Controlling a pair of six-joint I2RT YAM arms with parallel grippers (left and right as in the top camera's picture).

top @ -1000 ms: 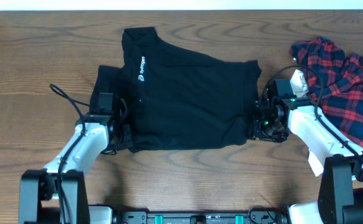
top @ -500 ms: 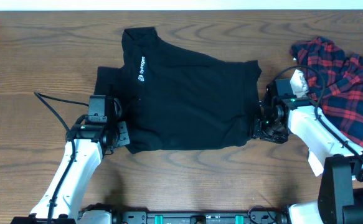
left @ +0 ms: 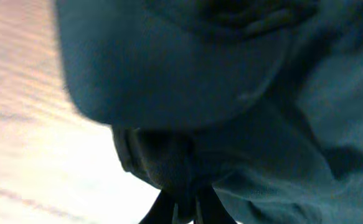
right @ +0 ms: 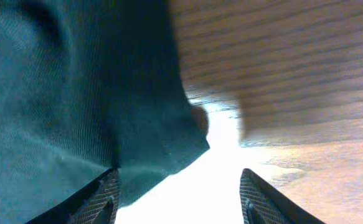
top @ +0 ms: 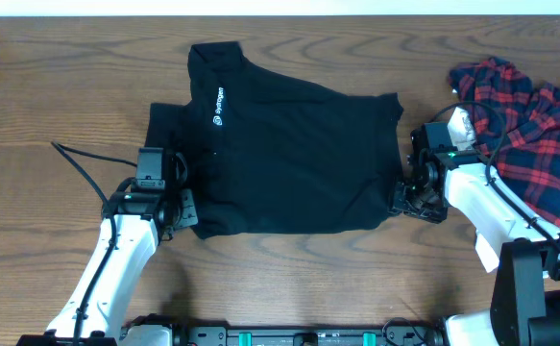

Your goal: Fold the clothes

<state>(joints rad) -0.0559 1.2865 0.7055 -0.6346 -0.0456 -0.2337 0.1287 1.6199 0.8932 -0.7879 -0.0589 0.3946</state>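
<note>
A black shirt (top: 289, 154) lies spread across the middle of the wooden bench (top: 68, 86), collar toward the left of the frame, its small white logo (top: 218, 108) showing at upper left of the cloth. At the shirt's lower left corner the left tool (top: 185, 207) sits with its fingers together, clamped on a pinch of the dark fabric, which the wrist view shows funnelling down into the closed tips (left: 182, 208). At the lower right corner the right tool (top: 400, 197) rests at the hem with its fingers apart (right: 180, 199); the shirt's edge lies against one finger (right: 103, 196) while bare wood shows between the two. A red-and-navy plaid garment (top: 529, 135) is bunched at the right edge of the frame, apart from the shirt.
</note>
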